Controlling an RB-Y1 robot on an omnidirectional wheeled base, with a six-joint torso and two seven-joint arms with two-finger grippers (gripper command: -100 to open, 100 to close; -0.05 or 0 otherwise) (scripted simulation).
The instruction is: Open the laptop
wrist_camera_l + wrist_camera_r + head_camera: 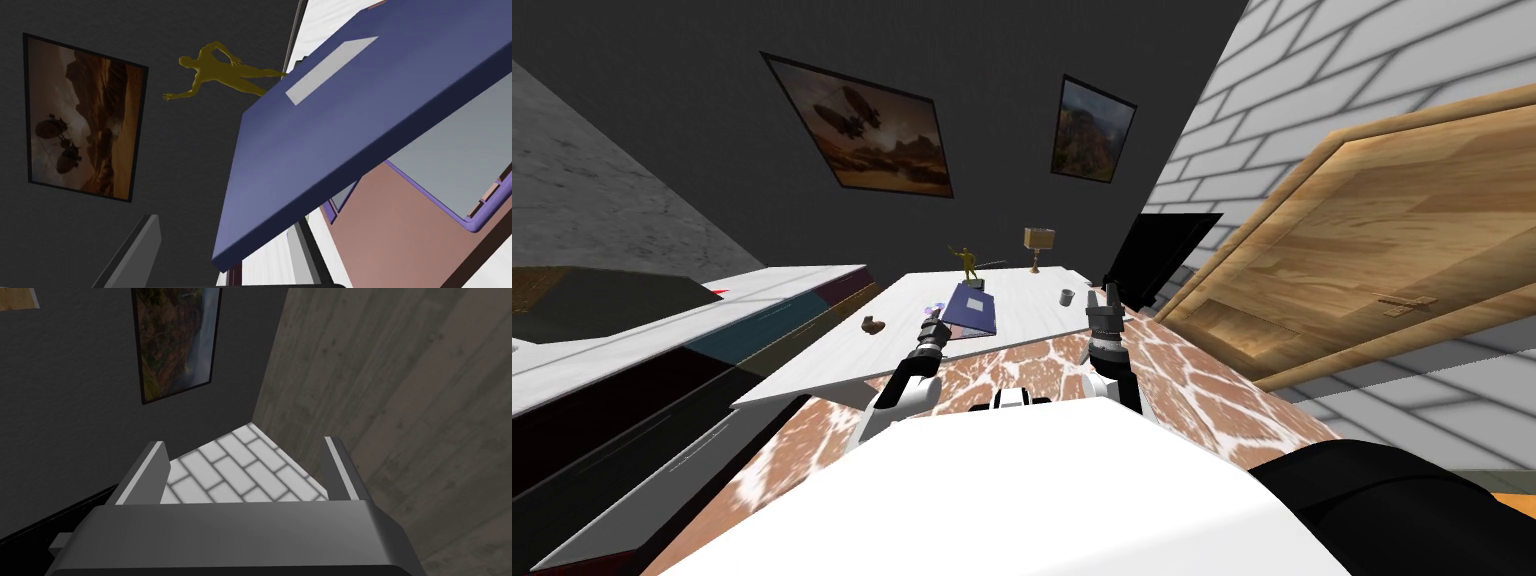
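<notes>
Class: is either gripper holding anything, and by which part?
Nothing is clamped. The left gripper stands open at the near corner of the part-raised laptop lid; the right gripper is open, holding nothing.

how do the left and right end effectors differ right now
The left end effector reaches over the white table to the blue laptop. The right end effector is held up beside the table's right edge, away from the laptop. A corner of the partly raised lid lies between the left one's fingers. Nothing lies between the right one's fingers. Both are open.
</notes>
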